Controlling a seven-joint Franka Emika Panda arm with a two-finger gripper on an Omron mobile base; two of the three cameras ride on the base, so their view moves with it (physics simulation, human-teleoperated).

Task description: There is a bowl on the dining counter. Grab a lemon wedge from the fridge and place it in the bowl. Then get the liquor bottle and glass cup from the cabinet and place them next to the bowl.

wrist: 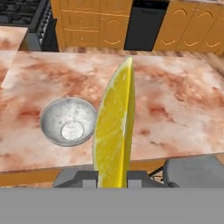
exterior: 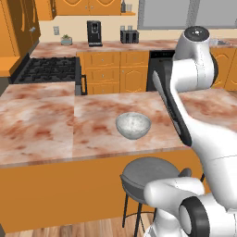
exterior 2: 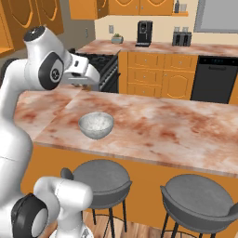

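Lemon wedge [wrist: 114, 131] stands upright in the hand view, pinched narrow between the tool [wrist: 111, 178] tips, with the bowl [wrist: 68, 121] below and off to one side on the marbled surface [wrist: 175, 105]. From the left base view, the bowl [exterior: 133, 125] sits empty near the surface's front edge, above a stool [exterior: 150, 176]. From the right base view, the bowl [exterior 2: 96, 124] lies ahead of the raised arm. I'd centre the wedge over the bowl and go low before letting go.
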